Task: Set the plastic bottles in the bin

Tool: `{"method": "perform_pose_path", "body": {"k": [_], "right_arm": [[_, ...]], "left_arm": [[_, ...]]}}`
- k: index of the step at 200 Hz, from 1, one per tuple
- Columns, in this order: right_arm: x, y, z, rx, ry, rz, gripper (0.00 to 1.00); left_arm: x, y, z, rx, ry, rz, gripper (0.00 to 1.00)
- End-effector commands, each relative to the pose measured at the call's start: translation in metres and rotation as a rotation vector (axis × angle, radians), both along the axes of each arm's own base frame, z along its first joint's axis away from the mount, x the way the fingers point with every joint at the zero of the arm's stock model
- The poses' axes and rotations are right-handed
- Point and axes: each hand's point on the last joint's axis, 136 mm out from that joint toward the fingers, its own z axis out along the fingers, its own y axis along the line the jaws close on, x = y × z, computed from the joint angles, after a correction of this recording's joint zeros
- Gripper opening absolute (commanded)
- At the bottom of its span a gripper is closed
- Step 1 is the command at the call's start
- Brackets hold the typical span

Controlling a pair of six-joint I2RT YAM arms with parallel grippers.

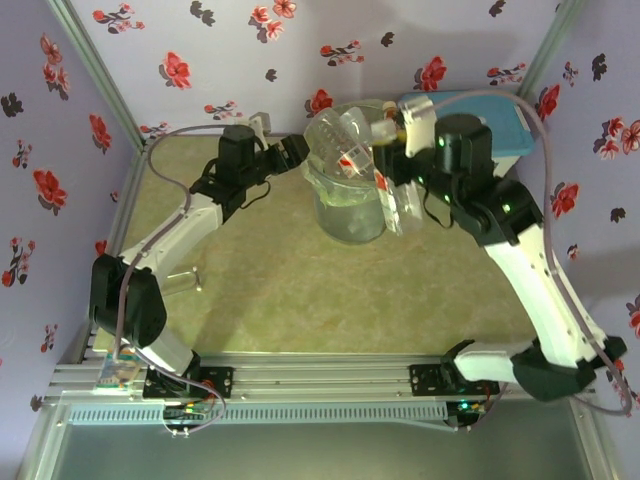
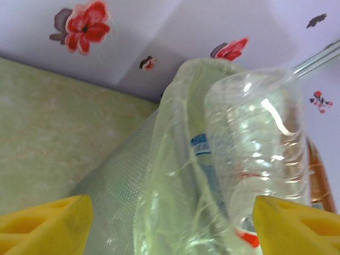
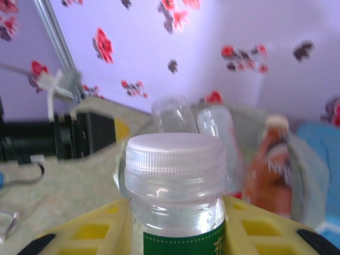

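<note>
Yellow fingertips mark the left gripper (image 1: 293, 152), which hangs at about ten o'clock from the bin (image 1: 345, 228), just beside its rim. Its fingers stand well apart, with nothing between them. The bin, a round grey-green bucket lined with a pale green bag, stands toward twelve o'clock on the tabletop (image 1: 270, 290). Several plastic bottles (image 1: 345, 140) already poke above its rim, among them a big clear bottle (image 2: 255, 159) leaning on the bag and a brown-orange bottle (image 3: 271, 170). At three o'clock from the bin, the right gripper (image 3: 178, 228) is clamped tight on a green-labelled bottle (image 3: 175, 164), clear with a white cap, gripped just below the cap. Behind that arm, at about two o'clock from the bin, sits a white box (image 1: 510, 130) with a light-blue lid.
</note>
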Motion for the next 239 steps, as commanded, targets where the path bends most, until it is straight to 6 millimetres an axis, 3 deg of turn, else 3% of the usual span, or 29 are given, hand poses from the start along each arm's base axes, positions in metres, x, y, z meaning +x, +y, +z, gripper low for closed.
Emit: {"method": "perform_pose_path", "body": {"k": [1,26,51,83,115,185,224,239], "right_arm": [[0.029,0.030,0.039,0.038,-0.154,0.131,0.21],[0.063,0.057,0.058,0.096,-0.223,0.183,0.22],[0.088,0.081,0.062,0.154,-0.248,0.227,0.22],[0.110,0.105,0.050,0.209,-0.234,0.279,0.21],[0.129,0.114,0.014,0.159,-0.151,0.273,0.21],[0.135,0.105,-0.058,0.057,0.025,0.258,0.21],[0.119,0.111,-0.053,0.116,0.071,0.322,0.21],[0.117,0.111,-0.060,0.099,0.090,0.323,0.20]], "left_arm": [[-0.005,-0.001,0.012,-0.047,-0.022,-0.011,0.78],[-0.005,-0.005,0.005,-0.044,-0.006,-0.015,0.76],[-0.004,-0.007,0.000,-0.045,0.004,-0.016,0.75],[-0.002,-0.012,-0.001,-0.046,0.012,-0.023,0.74],[-0.002,-0.012,-0.002,-0.041,0.013,-0.024,0.74],[0.001,-0.014,-0.003,-0.039,0.018,-0.023,0.74],[0.002,-0.014,-0.002,-0.039,0.016,-0.023,0.74],[0.003,-0.014,0.000,-0.042,0.014,-0.022,0.74]]}}
